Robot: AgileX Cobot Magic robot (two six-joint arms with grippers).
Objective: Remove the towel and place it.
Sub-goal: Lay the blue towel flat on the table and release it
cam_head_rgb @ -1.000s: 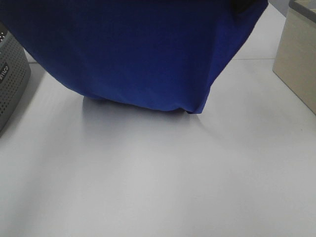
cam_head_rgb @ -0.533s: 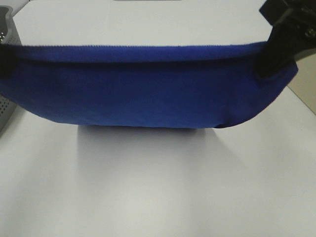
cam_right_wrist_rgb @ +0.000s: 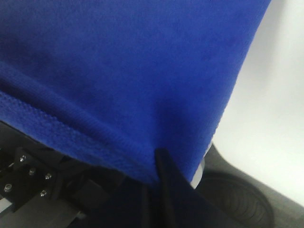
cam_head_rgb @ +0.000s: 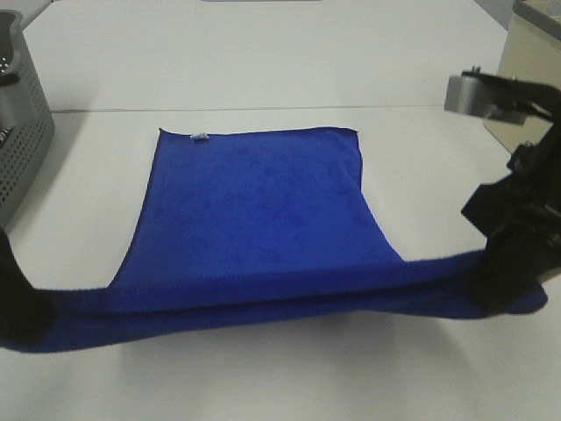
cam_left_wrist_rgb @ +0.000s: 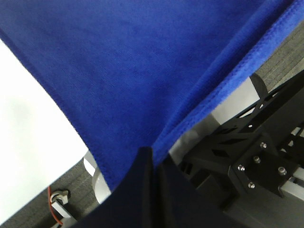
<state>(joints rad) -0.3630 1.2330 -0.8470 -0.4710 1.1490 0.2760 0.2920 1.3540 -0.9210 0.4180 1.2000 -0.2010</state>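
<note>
The royal-blue towel [cam_head_rgb: 254, 210] lies with its far part flat on the white table [cam_head_rgb: 263, 61]; a small white tag [cam_head_rgb: 200, 136] shows at its far left corner. Its near edge is stretched between both grippers, well above the table. My left gripper [cam_head_rgb: 19, 311] is shut on the near left corner and my right gripper [cam_head_rgb: 507, 289] is shut on the near right corner. The left wrist view shows the towel [cam_left_wrist_rgb: 142, 66] pinched in the fingers [cam_left_wrist_rgb: 142, 166]. The right wrist view shows the towel [cam_right_wrist_rgb: 123, 66] pinched likewise in the fingers [cam_right_wrist_rgb: 164, 166].
A grey perforated basket [cam_head_rgb: 22, 132] stands at the left edge of the table. A beige box [cam_head_rgb: 530, 61] stands at the far right. A seam in the table runs behind the towel.
The towel was held high and hanging before the camera. Both grippers have come down and toward the near edge, laying the far part of the towel flat on the table.
</note>
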